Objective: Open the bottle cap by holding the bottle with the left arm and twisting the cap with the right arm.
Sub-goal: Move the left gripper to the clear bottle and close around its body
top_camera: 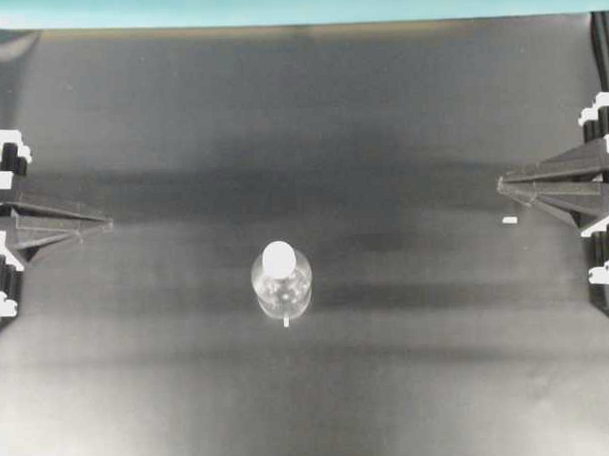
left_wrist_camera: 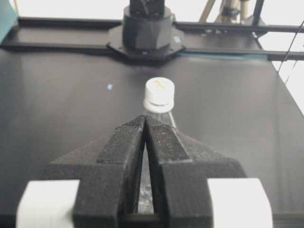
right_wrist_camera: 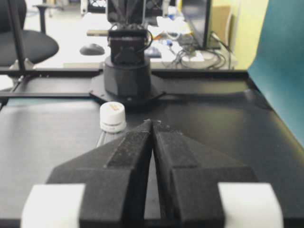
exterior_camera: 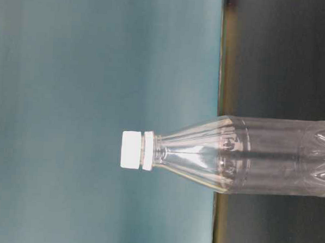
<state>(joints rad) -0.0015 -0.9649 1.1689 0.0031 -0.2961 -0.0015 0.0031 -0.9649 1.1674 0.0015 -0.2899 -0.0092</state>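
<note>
A small clear plastic bottle (top_camera: 281,284) stands upright on the black table, near the middle. Its white cap (top_camera: 280,257) is on top. The bottle also shows in the table-level view (exterior_camera: 248,154) with its cap (exterior_camera: 131,149). My left gripper (top_camera: 108,224) is shut and empty at the left edge, far from the bottle. My right gripper (top_camera: 500,185) is shut and empty at the right edge. In the left wrist view the cap (left_wrist_camera: 159,91) shows beyond the shut gripper (left_wrist_camera: 145,118). In the right wrist view the cap (right_wrist_camera: 112,114) is left of the shut gripper (right_wrist_camera: 152,122).
A tiny white rectangular fleck (top_camera: 509,221) lies on the table near the right gripper. The opposite arm's base (left_wrist_camera: 145,28) stands at the far table edge in the left wrist view, and the other base (right_wrist_camera: 127,71) in the right wrist view. A teal backdrop (top_camera: 297,3) runs behind.
</note>
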